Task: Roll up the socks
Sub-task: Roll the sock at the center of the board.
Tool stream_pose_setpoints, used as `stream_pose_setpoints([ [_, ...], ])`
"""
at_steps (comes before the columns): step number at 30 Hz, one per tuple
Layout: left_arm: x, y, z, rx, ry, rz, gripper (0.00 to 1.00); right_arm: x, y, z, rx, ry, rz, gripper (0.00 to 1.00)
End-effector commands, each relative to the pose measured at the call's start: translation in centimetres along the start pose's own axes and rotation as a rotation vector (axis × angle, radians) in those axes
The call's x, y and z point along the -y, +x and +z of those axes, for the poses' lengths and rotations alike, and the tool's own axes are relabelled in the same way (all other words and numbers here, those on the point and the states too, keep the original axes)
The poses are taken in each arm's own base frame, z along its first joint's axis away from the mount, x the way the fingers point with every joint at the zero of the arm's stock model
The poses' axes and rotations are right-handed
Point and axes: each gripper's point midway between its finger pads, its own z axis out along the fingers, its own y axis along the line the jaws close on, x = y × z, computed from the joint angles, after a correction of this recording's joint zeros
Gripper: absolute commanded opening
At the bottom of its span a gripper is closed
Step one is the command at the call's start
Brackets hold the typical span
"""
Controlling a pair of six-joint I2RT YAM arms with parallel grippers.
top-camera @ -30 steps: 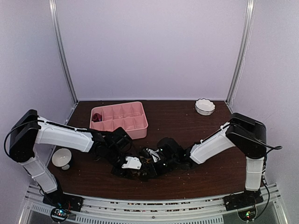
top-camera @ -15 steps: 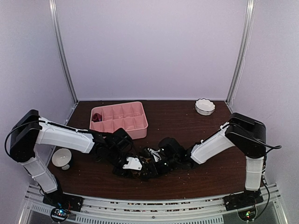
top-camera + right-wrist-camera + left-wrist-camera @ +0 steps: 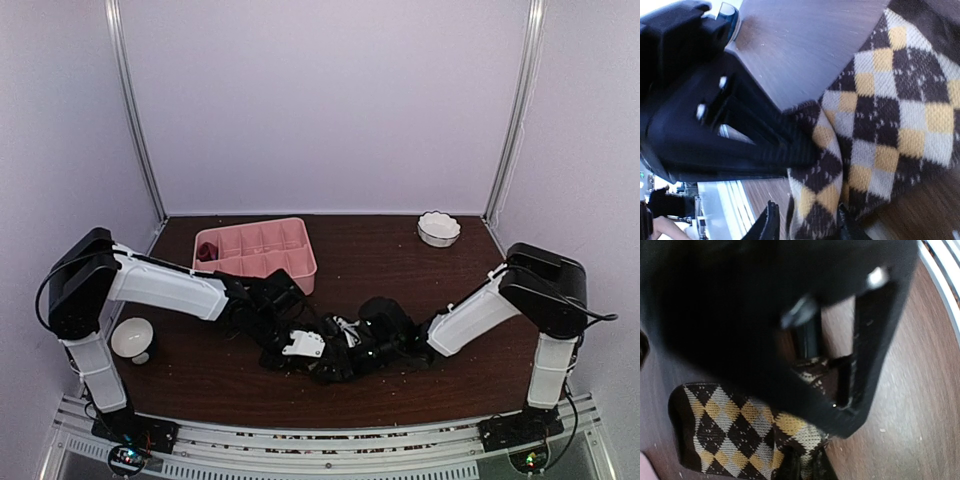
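Note:
The brown-and-tan checkered sock (image 3: pixel 730 435) lies bunched on the dark wooden table at the front centre, between my two grippers. In the left wrist view, my left gripper (image 3: pixel 807 467) is shut on a thin fold at the sock's edge. The right gripper's black body fills the upper part of that view. In the right wrist view, my right gripper (image 3: pixel 807 225) stands open, its fingers on either side of the sock's (image 3: pixel 880 125) rolled edge, with a gap at the left finger. From above, both grippers (image 3: pixel 300 348) (image 3: pixel 345 355) meet over the sock. A small magenta lump (image 3: pixel 205 250) sits in the pink tray.
The pink divided tray (image 3: pixel 262 262) stands behind the left arm. A white bowl (image 3: pixel 132 338) sits at the left by the left arm's base. Another white bowl (image 3: pixel 438 228) is at the back right. The table's front rail runs just below the grippers.
My left gripper has closed on the checkered sock and my right gripper has opened. Both arms have shifted a little to the right.

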Motion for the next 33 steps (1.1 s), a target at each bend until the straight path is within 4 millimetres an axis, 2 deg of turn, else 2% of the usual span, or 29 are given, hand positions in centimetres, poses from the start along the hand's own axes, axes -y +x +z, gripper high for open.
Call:
stream_pose_setpoints([
  [1, 2.6, 3.1, 2.1, -0.119, 0.202, -0.140, 0.04, 8.7, 5.8, -3.2, -0.084, 0.333, 0.091, 0.41],
  [4, 2.4, 3.2, 2.1, -0.086, 0.297, -0.242, 0.04, 9.3, 6.1, -5.1, -0.053, 0.386, 0.039, 0.51],
  [6, 2.4, 2.9, 1.9, -0.059, 0.354, -0.285, 0.04, 9.8, 6.2, -6.4, -0.023, 0.422, 0.010, 0.54],
  [7, 2.4, 2.6, 1.9, -0.043, 0.376, -0.301, 0.04, 9.9, 6.2, -7.0, -0.007, 0.438, -0.006, 0.61],
  [8, 2.6, 2.6, 1.9, -0.037, 0.398, -0.316, 0.04, 10.0, 6.1, -7.6, 0.013, 0.455, -0.025, 0.92],
  [9, 2.7, 2.5, 1.8, -0.027, 0.420, -0.329, 0.04, 10.1, 5.9, -8.2, 0.035, 0.471, -0.045, 0.99],
  [13, 2.9, 2.1, 1.7, 0.000, 0.484, -0.364, 0.04, 9.7, 4.0, -11.2, 0.164, 0.551, -0.143, 1.00],
  [16, 3.1, 1.8, 1.5, 0.022, 0.536, -0.391, 0.04, 9.5, 1.8, -14.8, 0.314, 0.688, -0.217, 1.00],
  [19, 3.5, 1.5, 1.3, 0.051, 0.603, -0.425, 0.04, 7.9, -0.1, -18.3, 0.563, 0.631, -0.175, 1.00],
  [20, 3.8, 1.3, 1.1, 0.064, 0.631, -0.432, 0.05, 8.8, 0.1, -19.7, 0.644, 0.618, -0.122, 1.00],
  [21, 4.0, 1.1, 0.8, 0.084, 0.657, -0.434, 0.05, 8.7, -0.2, -20.4, 0.700, 0.581, -0.102, 1.00],
  [23, 4.2, 1.0, 0.7, 0.094, 0.685, -0.447, 0.05, 5.3, -0.5, -19.5, 0.680, 0.423, -0.278, 1.00],
  [24, 4.1, 1.0, 0.8, 0.093, 0.691, -0.455, 0.06, 4.2, -0.4, -19.1, 0.664, 0.390, -0.335, 1.00],
  [28, 4.0, 0.8, 1.1, 0.099, 0.736, -0.504, 0.06, 2.2, 0.9, -16.1, 0.472, 0.387, -0.578, 0.99],
  [30, 3.8, 0.9, 1.6, 0.088, 0.742, -0.534, 0.06, 2.0, 1.8, -14.1, 0.334, 0.389, -0.654, 0.92],
  [33, 3.2, 2.3, 3.0, 0.009, 0.682, -0.575, 0.06, -0.8, 2.1, -11.2, 0.235, 0.322, -0.778, 0.82],
])
